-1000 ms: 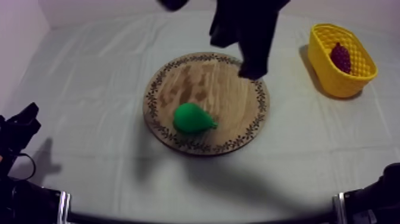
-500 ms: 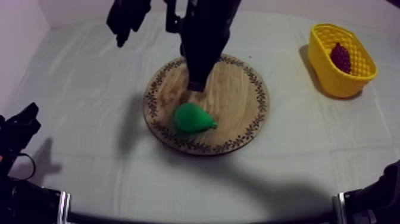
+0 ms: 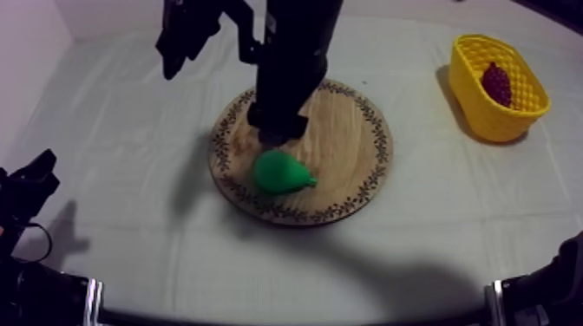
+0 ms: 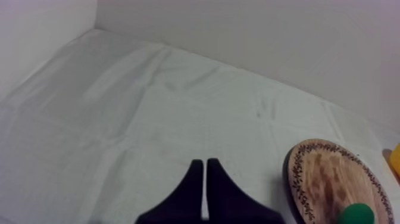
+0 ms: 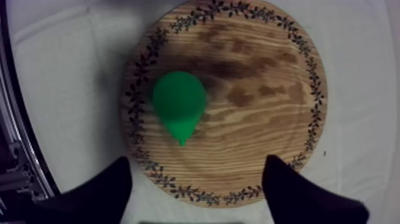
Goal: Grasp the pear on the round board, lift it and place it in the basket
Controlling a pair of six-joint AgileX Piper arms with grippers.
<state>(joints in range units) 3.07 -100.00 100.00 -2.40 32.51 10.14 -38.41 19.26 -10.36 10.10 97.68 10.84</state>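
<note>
Bench (image 3: 130, 130): grey-white cloth.
Right arm (image 3: 295, 52): in from 12 o'clock, slanting down over board (image 3: 347, 156).
Basket (image 3: 473, 104): 2 o'clock, grapes (image 3: 496, 82) inside.
Right hand (image 5: 196, 159): fingers wide apart, empty, at 12 o'clock of pear (image 3: 279, 171).
Left hand (image 4: 205, 164): 8 o'clock, fingers pressed together, empty.
Pear: lying on board, 7 o'clock.

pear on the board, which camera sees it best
The right wrist view: it looks straight down on the whole pear, lying on the wooden board ahead of the open right gripper. The top view shows it whole but smaller. The left wrist view catches part of it on the board.
</note>
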